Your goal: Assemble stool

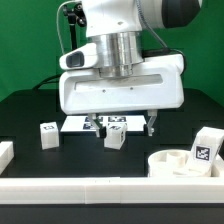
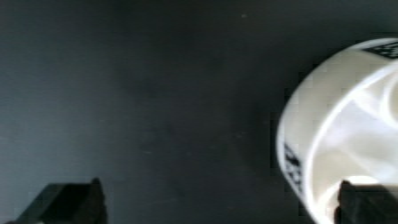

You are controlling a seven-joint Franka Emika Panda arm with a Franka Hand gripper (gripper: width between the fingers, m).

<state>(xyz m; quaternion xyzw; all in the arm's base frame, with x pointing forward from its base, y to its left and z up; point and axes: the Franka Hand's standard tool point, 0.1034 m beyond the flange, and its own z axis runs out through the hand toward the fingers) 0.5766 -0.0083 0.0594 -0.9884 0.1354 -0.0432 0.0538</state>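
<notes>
The stool lies in loose white parts on the black table. Its round seat (image 1: pixel 184 162) rests at the exterior view's lower right, with a tagged blocky leg (image 1: pixel 207 148) at its right side. Two more legs (image 1: pixel 47 135) (image 1: pixel 115 138) stand near the middle. My gripper (image 1: pixel 122 128) hangs open above the table with nothing between its fingers. In the wrist view the curved white seat (image 2: pixel 347 105) fills one side. One dark fingertip (image 2: pixel 365 198) overlaps its edge, the other (image 2: pixel 71 200) is over bare table, and the gripper (image 2: pixel 217 205) holds nothing.
The marker board (image 1: pixel 75 124) lies flat behind the legs, partly hidden by my gripper. A long white border rail (image 1: pixel 90 184) runs along the front edge, and another piece (image 1: pixel 5 152) sits at the exterior view's left.
</notes>
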